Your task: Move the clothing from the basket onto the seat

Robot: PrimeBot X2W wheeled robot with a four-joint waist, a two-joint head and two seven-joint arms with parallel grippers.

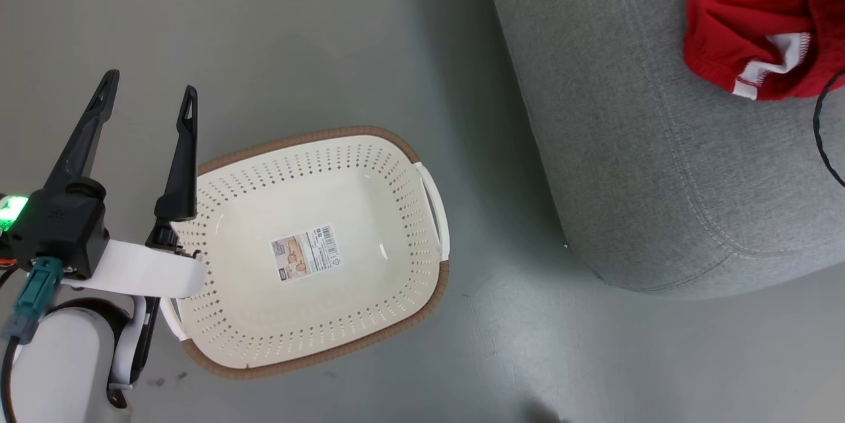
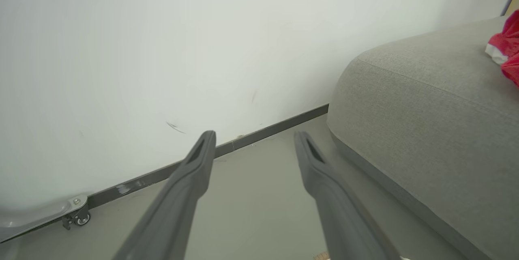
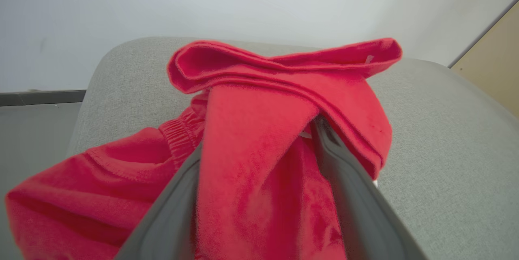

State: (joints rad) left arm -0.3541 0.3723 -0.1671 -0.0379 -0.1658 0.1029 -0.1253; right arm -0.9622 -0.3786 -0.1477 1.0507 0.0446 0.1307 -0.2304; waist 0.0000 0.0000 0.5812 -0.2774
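Grey floor [image 1: 297, 33] and a white wall [image 2: 162, 29] with a dark skirting board [image 2: 263, 130] framed the scene. The light grey fabric seat [image 1: 660, 146] sat at the right of the head view, rounded edge and stitched seam visible. The cream basket [image 1: 317, 159] stood on the floor left of the seat and apart from it, with a brown rim, perforated sides and a white handle [image 1: 436, 205] on the seat side. The red clothing [image 1: 739, 14] lay bunched on the seat top, near the upper right corner of the head view, well apart from the basket. In the right wrist view the right gripper [image 3: 259, 142] had its two dark fingers [image 3: 348, 187] spread wide, not pinching. A broad fold of the cloth hung down between them and a rolled hem band draped across, hiding only the left finger's tip; the fabric touched both fingers' inner sides. The cloth was bright red, soft and creased, with a gathered elastic band on the left part and white trim [image 1: 772, 66] with red stitching at one edge. I could not tell whether it was one garment or two. The left gripper [image 1: 150, 83] hovered over the floor by the basket's left end, jaws spread with nothing between them. A thin black cable [image 1: 822, 126] curved at the right edge. A paper label [image 1: 305, 253] showed on the basket's base.
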